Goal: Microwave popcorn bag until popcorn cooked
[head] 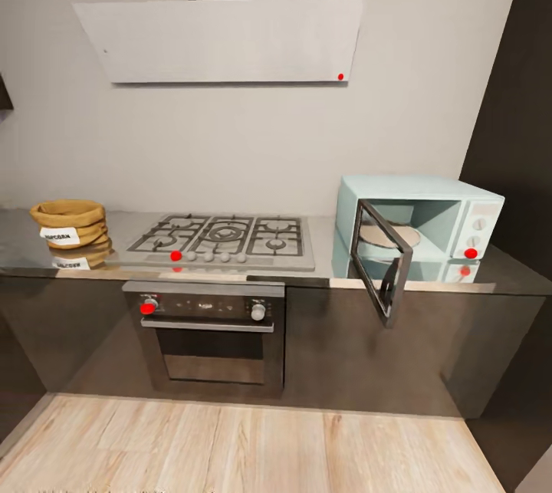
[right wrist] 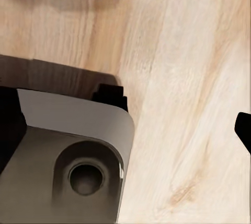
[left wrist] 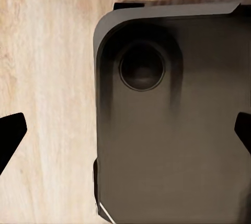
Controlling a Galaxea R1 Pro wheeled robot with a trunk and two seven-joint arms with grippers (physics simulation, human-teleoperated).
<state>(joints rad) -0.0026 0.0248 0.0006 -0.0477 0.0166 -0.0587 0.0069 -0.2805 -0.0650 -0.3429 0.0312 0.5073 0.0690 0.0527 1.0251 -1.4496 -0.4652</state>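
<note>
Progress check: the popcorn bag (head: 69, 222) sits on the countertop (head: 322, 248), well to the hob's (head: 224, 240) left-hand side as the head camera sees it, upright, label facing forward. It is not yet picked up. The microwave (head: 422, 218) stands on the same countertop on the far side of the hob from the bag, well apart from it. Its door (head: 381, 261) is swung open toward the room, and the cavity with its turntable is exposed and looks empty. So the door step appears done; grasping the bag, carrying it past the hob, loading, closing the door and starting the heat all remain. A red dot shows on the microwave's control panel; its meaning cannot be judged. Popcorn inside the sack is too small to make out.

Jaws: the left gripper (left wrist: 125, 130) points down at the wood floor (left wrist: 47, 78) and the robot's own dark base (left wrist: 172, 130). Its fingertips sit at opposite edges of the left wrist view, spread wide, nothing between them. The right gripper (right wrist: 125, 130) is likewise spread wide over floor and base, holding nothing.
</note>
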